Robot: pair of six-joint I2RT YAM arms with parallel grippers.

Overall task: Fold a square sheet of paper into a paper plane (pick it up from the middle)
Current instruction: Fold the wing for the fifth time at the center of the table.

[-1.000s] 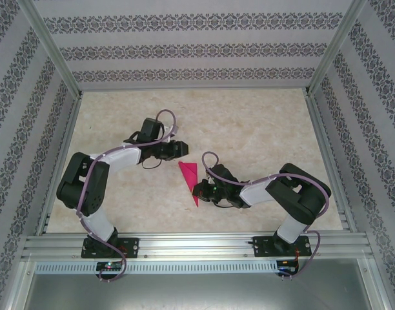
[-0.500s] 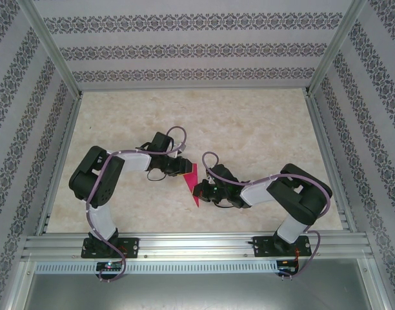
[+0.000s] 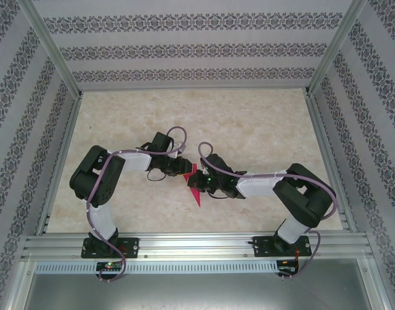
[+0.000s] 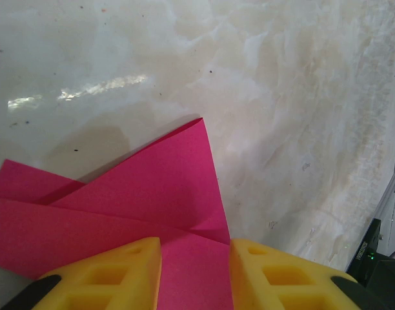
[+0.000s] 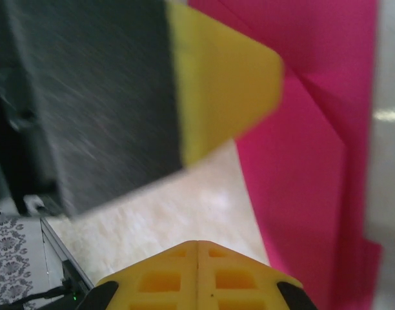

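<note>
The square sheet of paper (image 3: 197, 196) lies folded on the table as a magenta-pink pointed shape with layered flaps (image 4: 146, 194). My left gripper (image 3: 184, 170) is low over its upper end. Its yellow fingers (image 4: 113, 274) stand apart, and the paper (image 4: 195, 271) runs flat under the gap between them, not pinched. My right gripper (image 3: 198, 182) is shut, its fingertips (image 5: 197, 255) pressed together over bare table just beside the paper's edge (image 5: 313, 168). In the right wrist view a yellow finger of the left gripper (image 5: 223, 84) looms close ahead.
Both grippers meet tip to tip in the middle of the marble-patterned table (image 3: 262, 129). Aluminium frame rails (image 3: 191, 245) run along the near edge and patterned walls (image 3: 184, 48) close in the sides and back.
The left gripper came down and right onto the paper's upper end and narrowed slightly. The right gripper then slid up and left along the paper towards the left gripper.
</note>
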